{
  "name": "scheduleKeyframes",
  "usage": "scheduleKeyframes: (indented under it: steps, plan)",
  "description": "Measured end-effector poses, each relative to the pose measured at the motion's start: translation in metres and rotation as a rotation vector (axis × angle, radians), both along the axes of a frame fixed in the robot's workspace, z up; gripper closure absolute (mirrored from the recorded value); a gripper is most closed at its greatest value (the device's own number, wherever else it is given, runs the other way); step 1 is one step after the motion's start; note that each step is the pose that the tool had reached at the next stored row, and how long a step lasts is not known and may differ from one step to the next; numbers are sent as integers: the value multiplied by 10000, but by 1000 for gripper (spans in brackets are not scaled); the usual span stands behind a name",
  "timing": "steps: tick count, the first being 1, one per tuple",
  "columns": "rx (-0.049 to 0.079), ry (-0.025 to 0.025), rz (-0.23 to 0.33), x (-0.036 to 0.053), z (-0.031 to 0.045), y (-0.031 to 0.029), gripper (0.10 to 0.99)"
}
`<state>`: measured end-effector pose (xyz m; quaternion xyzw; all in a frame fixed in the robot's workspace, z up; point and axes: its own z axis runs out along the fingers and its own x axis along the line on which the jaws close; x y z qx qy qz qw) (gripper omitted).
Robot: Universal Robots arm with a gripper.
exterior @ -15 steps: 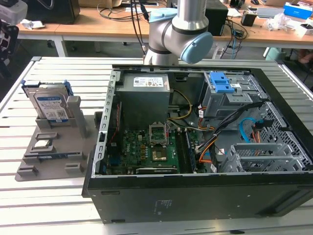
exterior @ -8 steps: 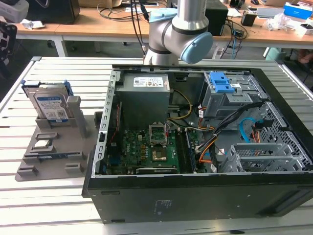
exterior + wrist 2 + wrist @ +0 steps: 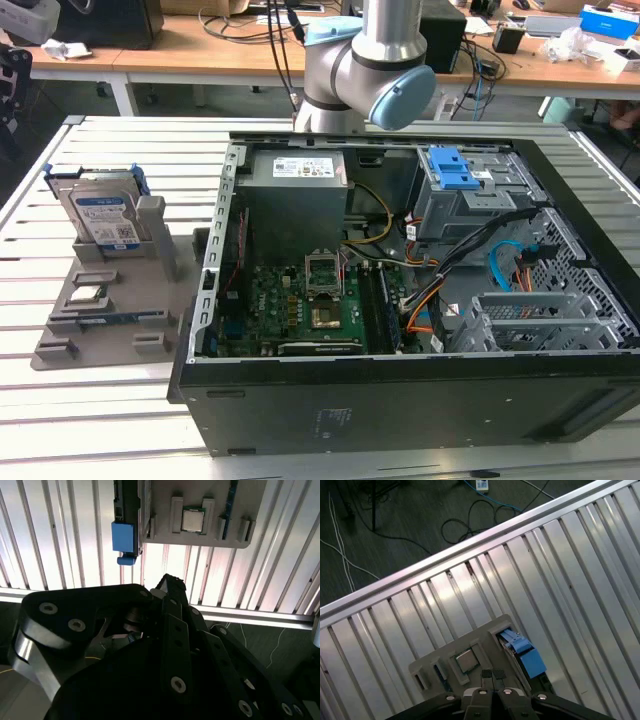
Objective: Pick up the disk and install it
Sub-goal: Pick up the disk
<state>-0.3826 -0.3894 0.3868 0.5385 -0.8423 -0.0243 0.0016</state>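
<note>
The disk (image 3: 100,210) stands on edge in the rear slot of a grey holder (image 3: 110,345), label facing outward and blue bracket round its edges. The holder is at the exterior view's left, just beside the open computer case (image 3: 400,400).

Both sit on a table (image 3: 60,430) of long aluminium slats. Behind it run wooden desks (image 3: 200,55) strewn with cables and boxes. In the first wrist view the floor (image 3: 395,525) past the table's edge is dark, with loose cords trailing over it.

The holder carries three parts, one of each. There's the disk, a small square processor chip (image 3: 88,294) lying flat in its pocket, and a thin memory stick (image 3: 110,318) in the front groove.

The case lies on its side with the panel off. Inside I can make out one green motherboard (image 3: 300,300), one grey power supply (image 3: 297,175) at the back, and one drive cage with a blue latch (image 3: 450,168). Bundles of orange, blue and black wires cross between them.

The arm (image 3: 370,60) rises behind the case. Its gripper (image 3: 492,674) hangs over the holder, clear of it. In the first wrist view its two fingertips look pressed together with nothing between them. The disk's blue bracket is just off to one side of them.
</note>
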Motion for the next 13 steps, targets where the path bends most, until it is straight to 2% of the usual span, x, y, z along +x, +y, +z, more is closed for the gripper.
scheduleKeyframes:
  steps: [13]
  plan:
    - [0,0,1365,0,0,0,980]
